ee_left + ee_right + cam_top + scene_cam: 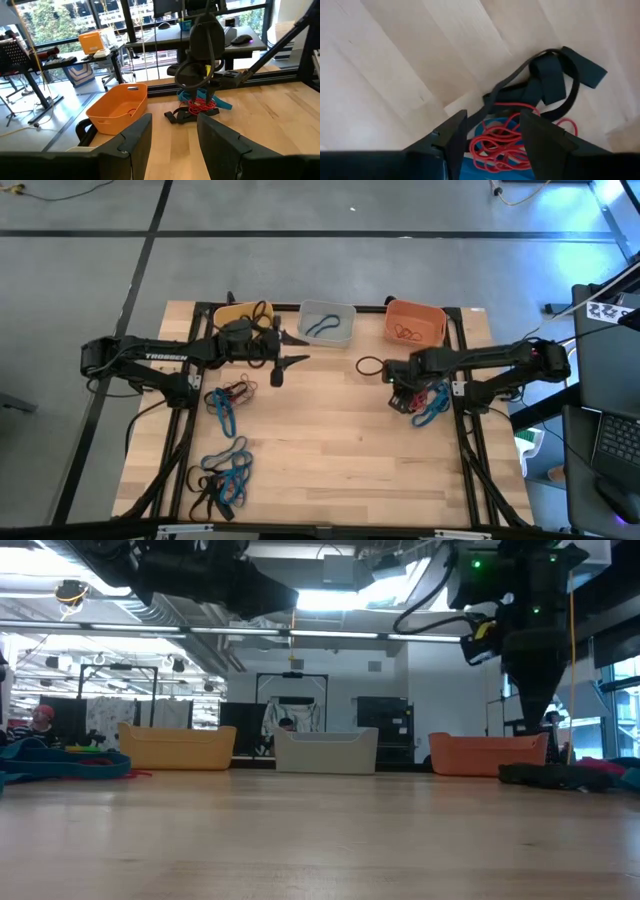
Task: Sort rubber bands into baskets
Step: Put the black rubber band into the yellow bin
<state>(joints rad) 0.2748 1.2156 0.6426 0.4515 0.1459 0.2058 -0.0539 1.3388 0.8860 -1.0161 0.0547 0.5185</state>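
Three baskets stand in a row at the table's far edge: yellow [243,315], pale grey [327,322] and orange [415,322], each with a band or two inside. My right gripper [493,117] points down, open, just above a heap of red, blue and black rubber bands [432,402] at the table's right, touching none of them. My right gripper's black cable loops out left of that heap. My left gripper [293,350] hangs level and open in front of the yellow and grey baskets, nothing between its fingers [175,120].
Two more heaps of rubber bands lie on the table's left side, one mixed [228,398] and one blue and black [225,475] near the front edge. Bare wood [340,450] fills the table's middle and front. Black frame rails run along both table sides.
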